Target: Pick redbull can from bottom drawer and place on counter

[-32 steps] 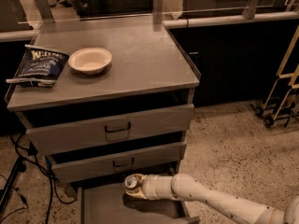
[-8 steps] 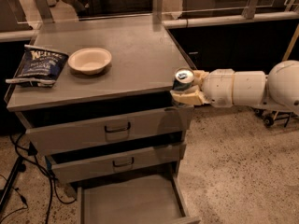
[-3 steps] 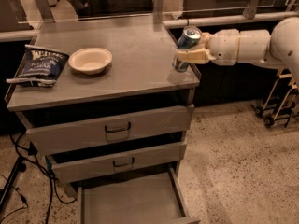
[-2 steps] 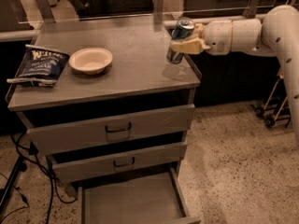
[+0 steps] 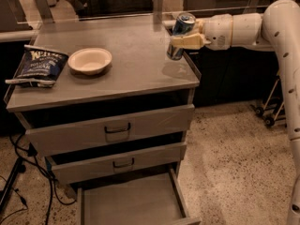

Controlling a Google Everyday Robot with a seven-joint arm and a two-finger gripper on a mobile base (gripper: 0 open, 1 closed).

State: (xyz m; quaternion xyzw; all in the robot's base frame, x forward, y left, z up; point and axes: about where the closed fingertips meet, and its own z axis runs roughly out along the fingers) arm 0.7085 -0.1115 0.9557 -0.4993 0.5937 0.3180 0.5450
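The redbull can (image 5: 181, 31), slim, blue and silver with a shiny top, hangs tilted just above the right edge of the counter (image 5: 126, 64). My gripper (image 5: 183, 40) reaches in from the right on a white arm and is shut on the can's middle. A faint shadow lies on the counter under the can. Far below, the bottom drawer (image 5: 131, 203) stands pulled out, its flat floor bare.
A cream bowl (image 5: 89, 60) and a dark blue chip bag (image 5: 40, 66) lie on the counter's left half. Two upper drawers with dark handles (image 5: 117, 128) are shut. Cables trail on the floor at left, and a wheeled stand (image 5: 267, 111) stands at right.
The can, gripped throughout, has risen from the bottom drawer to counter height and moved right over the counter's right edge. In the last second it has risen slightly.
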